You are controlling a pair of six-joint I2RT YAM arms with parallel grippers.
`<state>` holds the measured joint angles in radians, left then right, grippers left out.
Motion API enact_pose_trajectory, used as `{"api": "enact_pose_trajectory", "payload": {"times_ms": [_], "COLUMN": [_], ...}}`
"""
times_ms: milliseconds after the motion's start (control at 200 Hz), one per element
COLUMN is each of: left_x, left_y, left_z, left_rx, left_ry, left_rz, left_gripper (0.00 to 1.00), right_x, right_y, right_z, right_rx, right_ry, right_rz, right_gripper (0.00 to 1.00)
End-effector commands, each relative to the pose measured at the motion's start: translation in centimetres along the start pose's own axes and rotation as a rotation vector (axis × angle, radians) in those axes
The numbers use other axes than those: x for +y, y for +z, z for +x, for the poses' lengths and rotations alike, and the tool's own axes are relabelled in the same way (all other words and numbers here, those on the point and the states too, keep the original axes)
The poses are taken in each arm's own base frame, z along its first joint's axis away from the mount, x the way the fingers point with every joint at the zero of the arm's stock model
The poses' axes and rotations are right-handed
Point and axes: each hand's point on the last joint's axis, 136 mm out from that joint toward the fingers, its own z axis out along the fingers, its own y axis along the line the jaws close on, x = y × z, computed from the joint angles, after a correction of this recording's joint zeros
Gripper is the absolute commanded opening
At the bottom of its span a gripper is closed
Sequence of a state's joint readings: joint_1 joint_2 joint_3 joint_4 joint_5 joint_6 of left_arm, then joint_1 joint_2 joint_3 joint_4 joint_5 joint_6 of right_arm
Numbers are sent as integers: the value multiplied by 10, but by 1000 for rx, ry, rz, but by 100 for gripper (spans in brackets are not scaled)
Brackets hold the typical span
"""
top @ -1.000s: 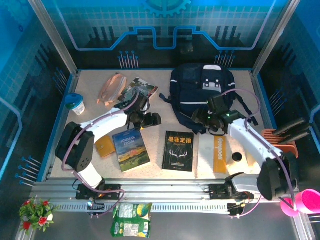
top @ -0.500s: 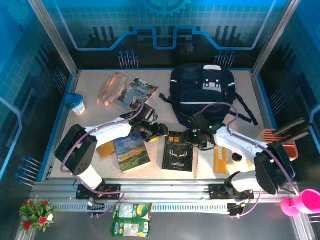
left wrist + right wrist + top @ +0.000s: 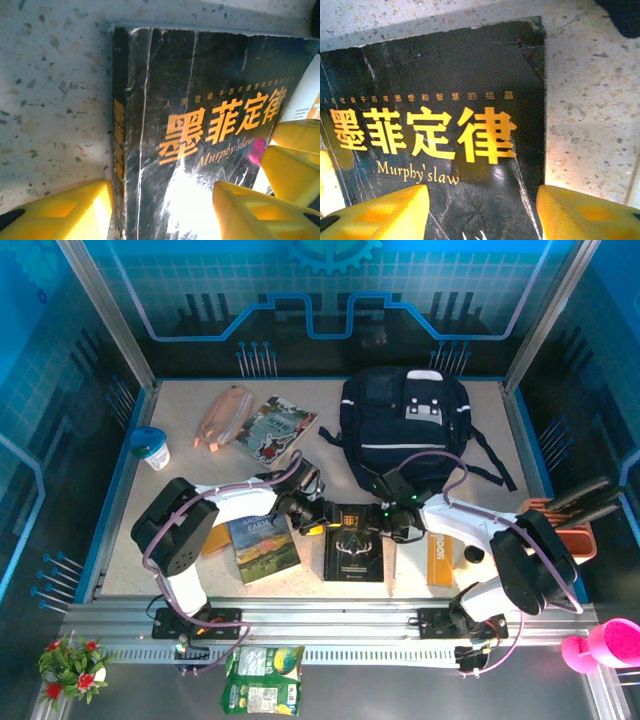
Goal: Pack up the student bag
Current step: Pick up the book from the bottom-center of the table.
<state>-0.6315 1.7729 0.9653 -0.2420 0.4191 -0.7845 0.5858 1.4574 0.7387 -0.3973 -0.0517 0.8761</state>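
Straddling opposite edges of the black book (image 3: 355,545), my left gripper (image 3: 160,210) and right gripper (image 3: 482,210) sit half open, holding nothing yet, set to lift it toward the backpack (image 3: 405,420) just behind

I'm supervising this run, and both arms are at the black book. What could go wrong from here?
1. Left gripper and right gripper crowd one black book, fingers close together in the left wrist view; they may collide.
2. The book lies flat on the table, jaws open astride opposite edges; closing may slip or lift only the cover.
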Motion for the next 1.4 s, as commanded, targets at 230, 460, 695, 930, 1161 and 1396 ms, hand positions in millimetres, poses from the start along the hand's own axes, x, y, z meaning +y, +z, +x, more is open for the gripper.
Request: {"api": "enact_pose_trajectory", "payload": {"times_ms": [230,460,695,930,1161,1396], "left_x": [-3,-38,-74,-64,-58,-55], "left_y": [13,-11,-52,-36,-24,-29], "left_z": [5,2,3,2,-3,-13], "left_rx": [74,24,-90,-59,-41,-95], "left_ry": [13,121,286,244,209,198], "left_rz": [26,145,268,251,235,218], "left_gripper": [61,49,42,39,40,25], "right_x": [-15,-15,-19,-8,-3,2], "right_y": [22,23,26,31,34,28], "right_z": [17,14,5,-5,-9,-19], "right_rx": [93,88,78,59,49,6], "right_ry": [63,58,50,44,39,25], "right_rz": [-6,2,60,21,6,-7], "right_gripper": [60,59,52,50,50,50]}}
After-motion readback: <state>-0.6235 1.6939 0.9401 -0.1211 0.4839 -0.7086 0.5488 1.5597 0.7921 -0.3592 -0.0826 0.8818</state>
